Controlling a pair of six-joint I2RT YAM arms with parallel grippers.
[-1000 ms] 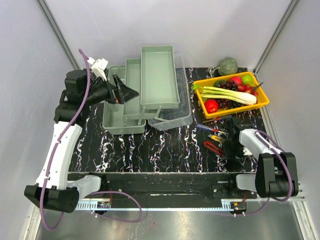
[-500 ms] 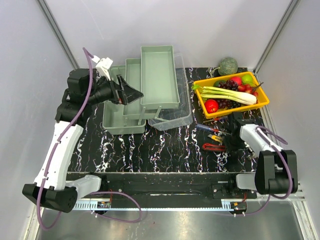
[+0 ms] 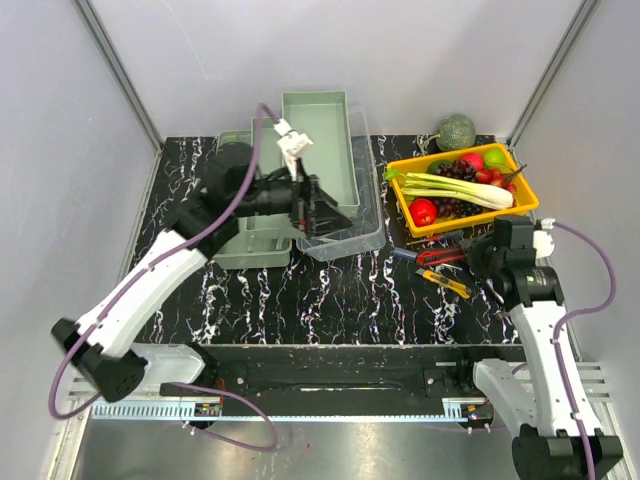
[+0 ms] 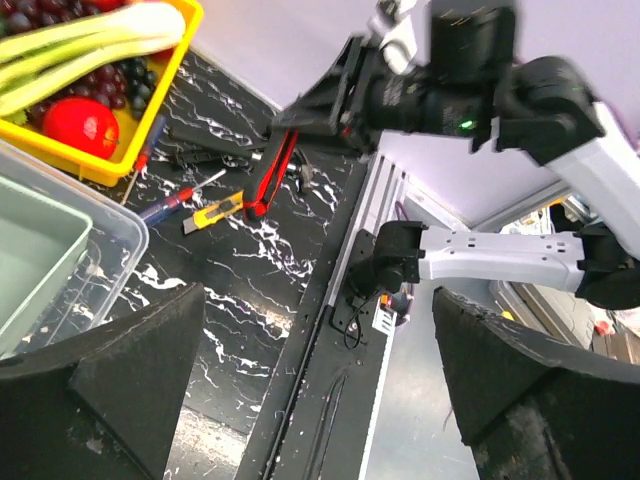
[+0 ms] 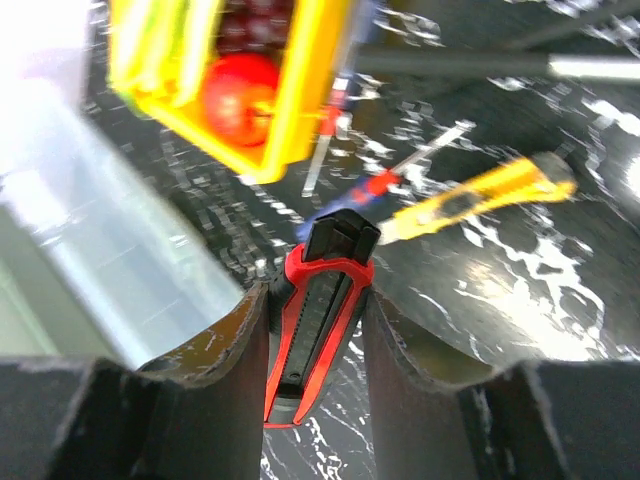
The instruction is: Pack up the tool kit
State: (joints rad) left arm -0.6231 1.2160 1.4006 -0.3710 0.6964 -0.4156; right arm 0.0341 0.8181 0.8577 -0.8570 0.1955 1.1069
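My right gripper (image 3: 468, 256) is closed tight on the red utility knife (image 5: 318, 320). Its fingers (image 5: 225, 380) press both flanks, and the knife's black nose pokes out ahead of them. In the top view this grip is at about 3 o'clock on the black marbled table (image 3: 330, 290). The knife looks lifted clear of the surface.

At 6 o'clock from it lies the yellow utility knife (image 3: 445, 283). The screwdriver (image 3: 406, 255) lies at 9 o'clock from it, just beside the front edge of the yellow fruit tray (image 3: 470, 222), which fills the 2 o'clock corner.

My left gripper (image 3: 335, 210) is spread wide with nothing between its fingers (image 4: 130, 370). It hangs over the clear lid (image 3: 350, 240) of the toolbox (image 3: 318, 150). The toolbox stands open at 11 to 12 o'clock with its pale green trays fanned out in steps, and I see no tools in them.
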